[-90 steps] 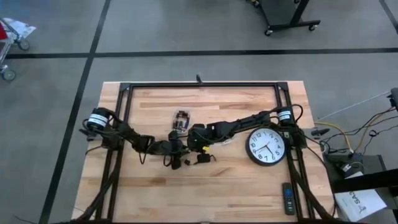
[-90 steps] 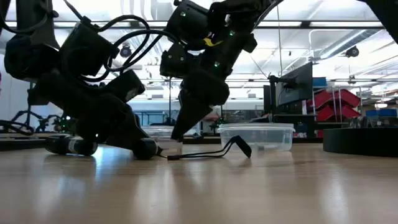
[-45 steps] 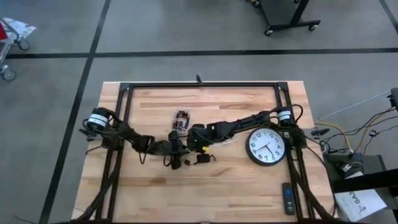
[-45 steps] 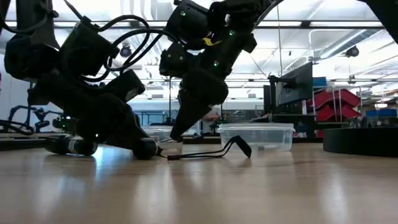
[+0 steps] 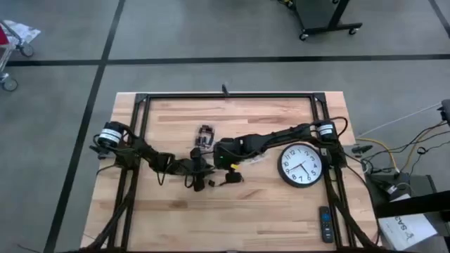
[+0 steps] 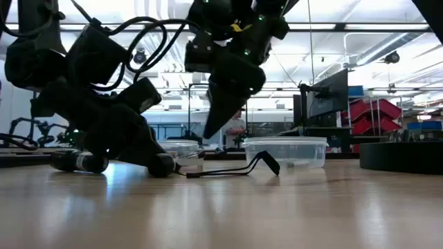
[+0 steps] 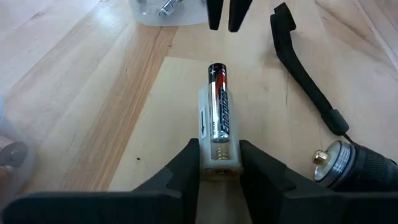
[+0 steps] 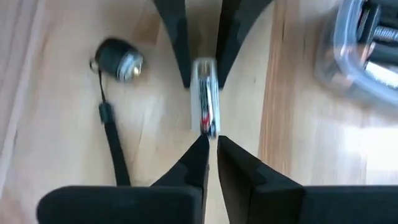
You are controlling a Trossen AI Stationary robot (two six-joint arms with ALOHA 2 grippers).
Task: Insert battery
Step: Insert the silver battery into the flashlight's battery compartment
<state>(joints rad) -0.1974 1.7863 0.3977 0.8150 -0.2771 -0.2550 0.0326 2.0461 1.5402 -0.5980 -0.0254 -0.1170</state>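
A white battery holder [image 7: 217, 140] lies on the table with a red-and-black battery [image 7: 219, 109] in its slot. My left gripper [image 7: 219, 163] is shut on the holder's end. My right gripper [image 8: 212, 142] hangs above the battery's free end with only a slit between its fingertips and nothing in them; it also shows in the low view [image 6: 211, 130], raised off the table. A black flashlight body [image 7: 364, 169] with its wrist strap [image 7: 305, 74] lies beside the holder. My left gripper pinches the holder's spring end [image 7: 219, 167] between its two fingers, one on each long side. The fingers slant down from the table's left and lie along the holder. The holder rests flat on the table with the battery facing up.
A clear plastic tub [image 5: 204, 133] with loose parts stands just beyond the holder toward the far edge. A wall clock [image 5: 301, 164] lies face up at the right, and a remote [image 5: 325, 223] lies near the front right corner.
My right gripper has risen from the battery holder, lifting clear of the table and drawing slightly toward the far edge. The battery stays lying in the holder, which my left gripper keeps in place.
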